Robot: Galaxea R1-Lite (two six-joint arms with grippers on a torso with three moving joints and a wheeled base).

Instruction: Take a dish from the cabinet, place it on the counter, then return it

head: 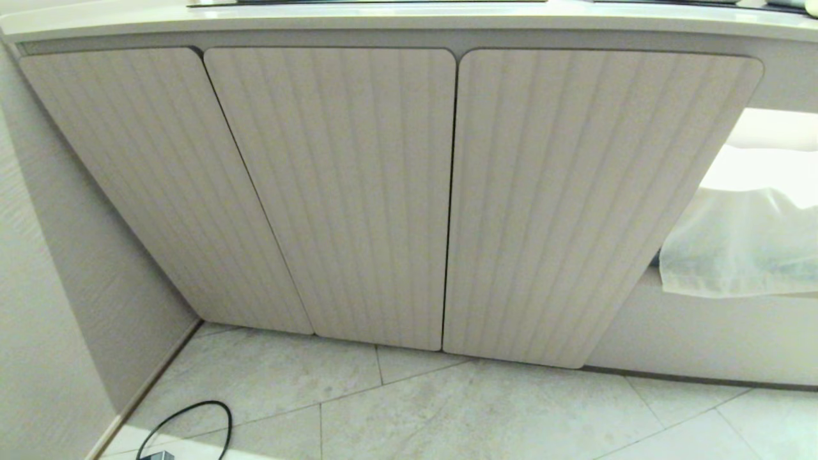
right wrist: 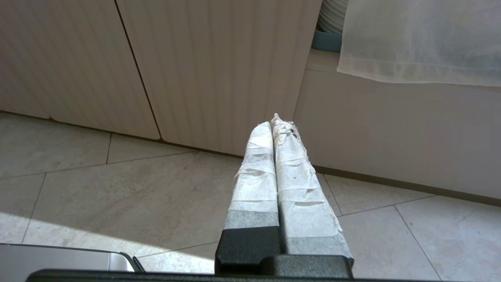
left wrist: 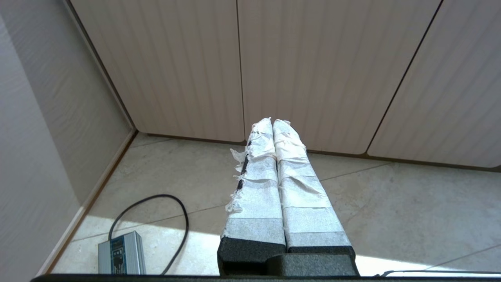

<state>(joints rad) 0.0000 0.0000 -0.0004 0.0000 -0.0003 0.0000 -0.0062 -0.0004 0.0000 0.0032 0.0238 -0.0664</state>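
Observation:
The cabinet (head: 358, 191) fills the head view, its ribbed beige doors all closed under the cream counter (head: 409, 19). The dish is hidden in the head view. Neither arm appears in the head view. In the left wrist view my left gripper (left wrist: 273, 122) is shut and empty, its tape-wrapped fingers pressed together above the floor, pointing at the cabinet doors (left wrist: 313, 70). In the right wrist view my right gripper (right wrist: 273, 123) is likewise shut and empty, low over the tiles, facing the right end of the doors (right wrist: 219, 66).
A wall (head: 57, 255) closes the left side. A black cable (head: 185, 421) and a grey power box (left wrist: 121, 252) lie on the tiled floor at the left. A sheer white cloth (head: 741, 243) hangs over an open shelf at the right, with stacked plates (right wrist: 332, 15) behind it.

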